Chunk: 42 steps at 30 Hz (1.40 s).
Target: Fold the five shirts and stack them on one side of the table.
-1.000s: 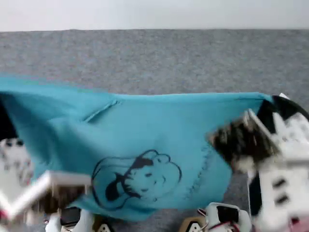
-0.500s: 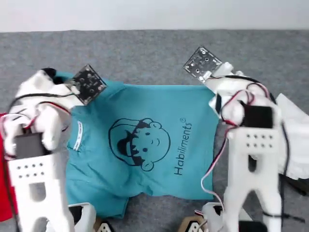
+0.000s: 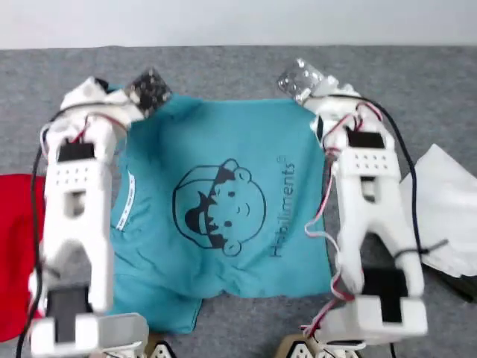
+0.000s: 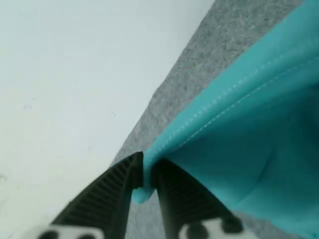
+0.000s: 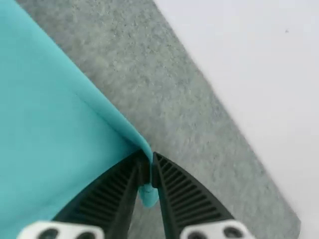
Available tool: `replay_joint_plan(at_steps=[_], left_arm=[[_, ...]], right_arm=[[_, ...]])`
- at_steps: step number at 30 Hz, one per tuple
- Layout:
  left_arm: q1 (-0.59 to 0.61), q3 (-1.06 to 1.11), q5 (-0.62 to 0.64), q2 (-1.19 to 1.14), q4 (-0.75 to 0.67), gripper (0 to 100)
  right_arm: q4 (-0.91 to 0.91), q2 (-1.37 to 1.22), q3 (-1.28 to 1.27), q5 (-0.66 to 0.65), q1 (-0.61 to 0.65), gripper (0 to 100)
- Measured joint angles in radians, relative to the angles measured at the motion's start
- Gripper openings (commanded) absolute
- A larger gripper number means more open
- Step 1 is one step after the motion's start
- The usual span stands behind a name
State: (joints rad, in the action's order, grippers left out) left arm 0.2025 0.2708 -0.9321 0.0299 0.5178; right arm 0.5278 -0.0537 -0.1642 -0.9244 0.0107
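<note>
A teal shirt with a dark cartoon print lies spread on the grey table with its far edge held up, rumpled along its near edge. Both arms stretch out over it toward the back. My left gripper is at the shirt's far left corner; in the left wrist view its fingers are shut on the stitched teal hem. My right gripper is at the far right corner, and the right wrist view shows it shut on the folded edge of the teal cloth.
A red shirt lies at the table's left edge. A white shirt lies at the right edge with something dark beneath it. Bare grey table stretches behind the teal shirt to a white wall.
A second ago the teal shirt hung in the air, held up by both arms. It has come down onto the table, all but its far edge, which both arms still hold up and have pulled toward the back.
</note>
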Motion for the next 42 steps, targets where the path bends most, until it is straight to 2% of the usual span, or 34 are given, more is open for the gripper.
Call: replay_joint_plan(at_steps=[4, 10, 15, 24, 31, 35, 37, 42], left_arm=[[-0.020, -0.230, 0.000, -0.192, -0.002, 1], [-0.063, -0.528, 0.021, -0.354, -0.002, 1], [-0.081, -0.635, 0.025, -0.414, 0.055, 1], [-0.083, -0.651, 0.026, -0.414, 0.468, 1], [-0.129, -0.652, 0.026, -0.351, 0.927, 1], [-0.153, -0.652, 0.029, -0.302, 1.135, 1], [-0.166, -0.646, 0.034, -0.278, 1.194, 1], [-0.164, -0.499, 0.049, -0.146, 1.206, 1]], right_arm=[[-0.006, -0.180, 0.232, 0.000, 0.000, 1.1], [-0.006, -0.394, 0.562, 0.000, 0.000, 1.1], [0.020, -0.477, 0.686, -0.002, 0.000, 1.1], [0.316, -0.480, 0.704, 0.000, 0.017, 1.1], [0.624, -0.480, 0.709, 0.002, 0.017, 1.1], [0.775, -0.480, 0.709, 0.011, 0.015, 1.1], [0.848, -0.477, 0.709, 0.012, 0.014, 1.1], [1.025, -0.477, 0.710, 0.015, 0.015, 1.1]])
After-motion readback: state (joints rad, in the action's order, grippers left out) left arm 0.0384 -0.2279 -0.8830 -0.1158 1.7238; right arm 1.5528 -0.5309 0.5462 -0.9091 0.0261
